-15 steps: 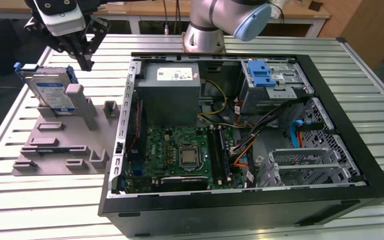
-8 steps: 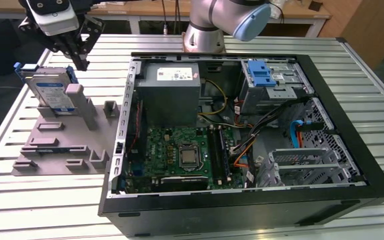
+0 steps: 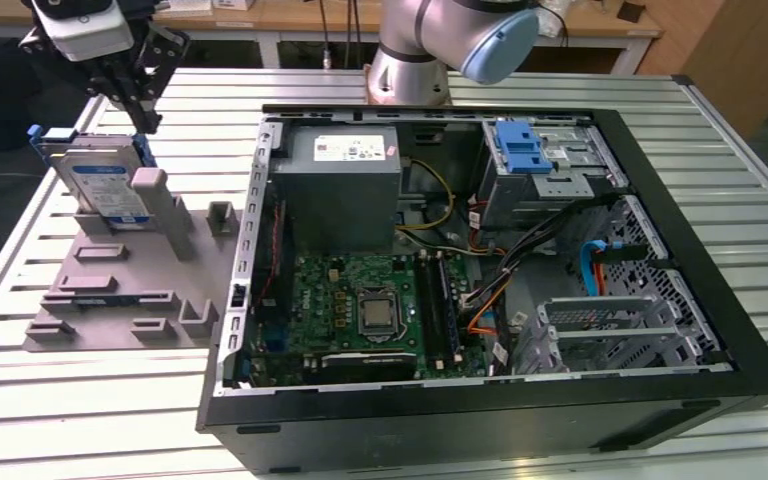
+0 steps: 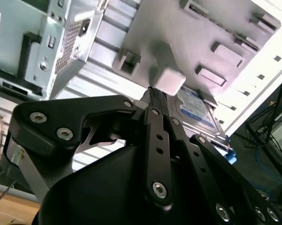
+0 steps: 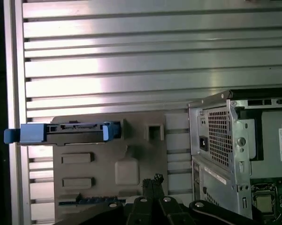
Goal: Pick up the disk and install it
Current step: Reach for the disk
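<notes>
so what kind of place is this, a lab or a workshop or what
Most likely a robotics lab or test cell: a robot arm stands at a slatted metal table, an opened computer case lies on it, and a grey fixture holds the disk on edge beside the case.

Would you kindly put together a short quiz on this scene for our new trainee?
1. In the exterior view, the disk stands upright in the grey holder on which side of the computer case? A) left B) right
2. True or false: the disk already sits inside the case.
3. Fill in: the pincer, holding nothing, is ___ (open or shut).

Key: 1 A; 2 false; 3 shut.
</notes>
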### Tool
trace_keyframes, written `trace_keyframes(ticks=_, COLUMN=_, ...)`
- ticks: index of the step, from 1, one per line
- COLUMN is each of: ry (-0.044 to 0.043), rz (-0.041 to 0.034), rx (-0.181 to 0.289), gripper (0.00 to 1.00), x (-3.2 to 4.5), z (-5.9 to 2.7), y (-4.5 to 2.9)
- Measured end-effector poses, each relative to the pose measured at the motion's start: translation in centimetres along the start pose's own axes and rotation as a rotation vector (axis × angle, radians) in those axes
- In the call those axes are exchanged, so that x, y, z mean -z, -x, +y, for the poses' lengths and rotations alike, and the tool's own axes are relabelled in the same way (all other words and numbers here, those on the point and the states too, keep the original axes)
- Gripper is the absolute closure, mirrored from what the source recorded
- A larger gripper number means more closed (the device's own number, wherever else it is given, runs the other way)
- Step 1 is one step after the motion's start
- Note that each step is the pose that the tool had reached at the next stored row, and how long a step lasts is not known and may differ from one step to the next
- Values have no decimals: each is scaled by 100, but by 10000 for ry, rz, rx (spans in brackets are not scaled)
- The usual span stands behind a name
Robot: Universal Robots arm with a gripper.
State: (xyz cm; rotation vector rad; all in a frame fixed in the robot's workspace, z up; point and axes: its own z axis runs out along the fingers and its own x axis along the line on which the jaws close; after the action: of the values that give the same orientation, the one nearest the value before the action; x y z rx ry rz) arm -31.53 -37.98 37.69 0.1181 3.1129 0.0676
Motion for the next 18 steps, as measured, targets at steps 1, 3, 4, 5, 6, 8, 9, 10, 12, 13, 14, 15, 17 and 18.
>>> trace_keyframes(ticks=1, ry=0, rz=1, rx=0, gripper=89, x=-4, z=24, y=-31)
trace_keyframes(ticks=3, ry=0, rz=3, rx=2, gripper=89, x=-14, z=67, y=-93)
trace_keyframes(ticks=4, ry=-1, rz=4, rx=0, gripper=89, x=-21, z=80, y=-133)
trace_keyframes(ticks=5, ry=0, rz=3, rx=-1, gripper=89, x=-30, z=89, y=-173)
trace_keyframes(ticks=6, ry=1, rz=2, rx=1, gripper=89, x=-39, z=96, y=-215)
trace_keyframes(ticks=8, ry=0, rz=2, rx=1, gripper=89, x=-56, z=108, y=-303)
trace_keyframes(ticks=9, ry=0, rz=2, rx=0, gripper=89, x=-63, z=114, y=-345)
trace_keyframes(ticks=10, ry=-1, rz=5, rx=-1, gripper=89, x=-69, z=120, y=-384)
trace_keyframes(ticks=12, ry=-1, rz=7, rx=1, gripper=89, x=-81, z=130, y=-461)
trace_keyframes(ticks=13, ry=-1, rz=7, rx=0, gripper=89, x=-85, z=133, y=-484)
trace_keyframes(ticks=14, ry=1, rz=6, rx=0, gripper=89, x=-87, z=134, y=-488)
trace_keyframes(ticks=15, ry=0, rz=7, rx=0, gripper=89, x=-86, z=134, y=-488)
trace_keyframes(ticks=17, ry=0, rz=8, rx=1, gripper=89, x=-86, z=133, y=-488)
trace_keyframes(ticks=18, ry=-1, rz=9, rx=1, gripper=89, x=-86, z=133, y=-489)
